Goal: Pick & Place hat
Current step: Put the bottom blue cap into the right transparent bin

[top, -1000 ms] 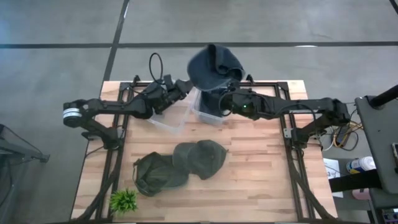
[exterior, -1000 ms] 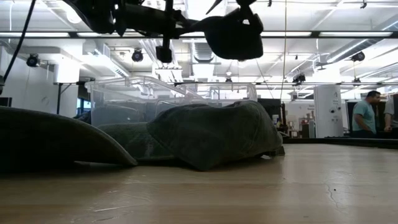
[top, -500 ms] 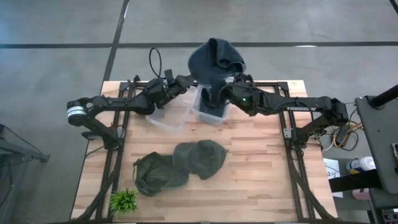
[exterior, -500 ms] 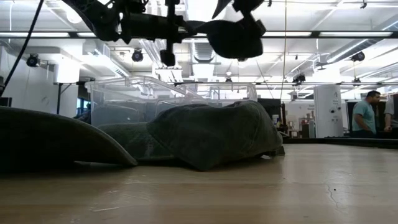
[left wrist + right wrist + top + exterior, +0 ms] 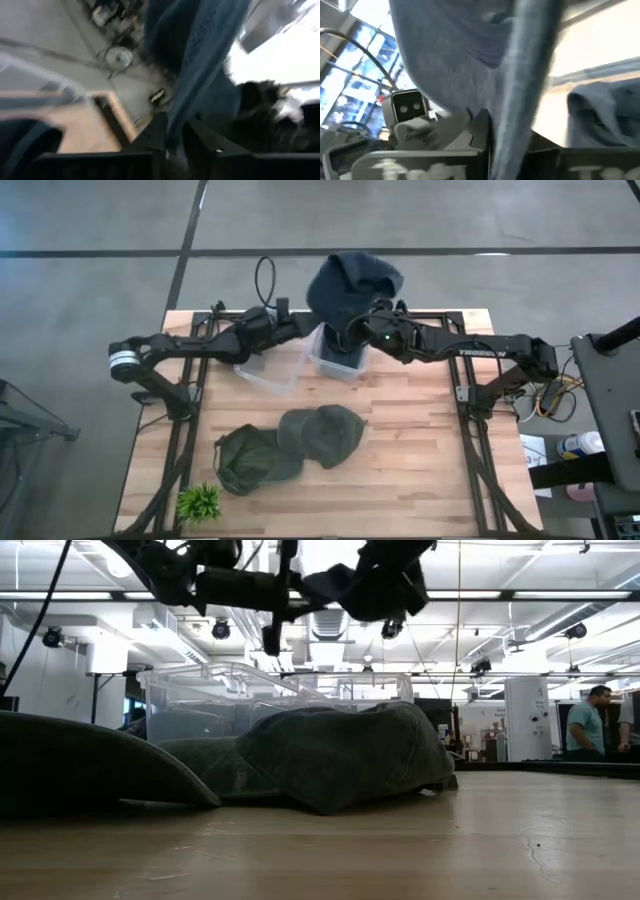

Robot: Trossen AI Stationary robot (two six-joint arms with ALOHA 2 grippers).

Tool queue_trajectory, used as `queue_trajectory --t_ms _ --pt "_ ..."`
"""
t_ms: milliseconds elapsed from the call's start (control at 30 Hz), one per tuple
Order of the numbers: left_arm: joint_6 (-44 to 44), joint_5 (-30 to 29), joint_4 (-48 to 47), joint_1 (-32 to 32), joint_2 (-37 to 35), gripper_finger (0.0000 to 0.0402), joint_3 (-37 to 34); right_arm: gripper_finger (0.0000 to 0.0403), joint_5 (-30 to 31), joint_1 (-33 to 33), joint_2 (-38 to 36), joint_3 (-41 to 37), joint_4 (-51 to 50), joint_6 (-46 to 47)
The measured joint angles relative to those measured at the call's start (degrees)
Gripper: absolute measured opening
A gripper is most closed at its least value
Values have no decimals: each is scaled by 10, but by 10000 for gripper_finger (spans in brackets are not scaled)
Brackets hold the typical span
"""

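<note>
Both the left pincer [image 5: 300, 323] and right pincer [image 5: 362, 325] clamp the blue hat [image 5: 350, 285] above the clear bins [image 5: 335, 360]; uneven pulling could tear it free, dropping it off the bench [image 5: 420, 470].

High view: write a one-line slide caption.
Both grippers, left gripper and right gripper, hold a dark blue fabric hat above two clear plastic bins; two olive green hats lie on the wooden table.

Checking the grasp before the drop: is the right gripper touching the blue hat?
Touching. In the right wrist view the blue hat runs down between the right gripper fingers; the high view shows it hanging there.
</note>
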Motion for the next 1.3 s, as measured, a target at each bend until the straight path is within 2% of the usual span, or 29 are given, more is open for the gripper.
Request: queue_trajectory --t_ms 100,233,300,433,567,700,900,1000,1067,1300 --pt "19 35 -67 1 -11 90 -1 15 -10 -17 -15 0 -28 -5" --pt "33 50 -142 0 -23 124 -1 14 -35 -33 -28 0 -63 -1" --pt "44 51 -194 1 -32 131 0 14 -86 -39 -32 0 -91 11" --pt "120 73 -319 -1 -68 132 0 14 -210 -56 -27 -1 -145 50" --pt "185 81 -417 -12 -117 133 0 14 -268 -64 -23 -1 -188 89" --pt "222 77 -431 -18 -169 133 0 13 -340 -81 -20 -3 -202 128" --pt "229 58 -429 -19 -233 133 0 13 -390 -99 -16 -49 -194 222" --pt "229 52 -430 -19 -253 133 0 13 -449 -108 -15 -92 -86 265" --pt "230 46 -429 -19 -261 133 0 13 -454 -108 -15 -116 -36 295" --pt "231 43 -430 -19 -265 133 0 40 -504 -106 -15 -139 -69 317"
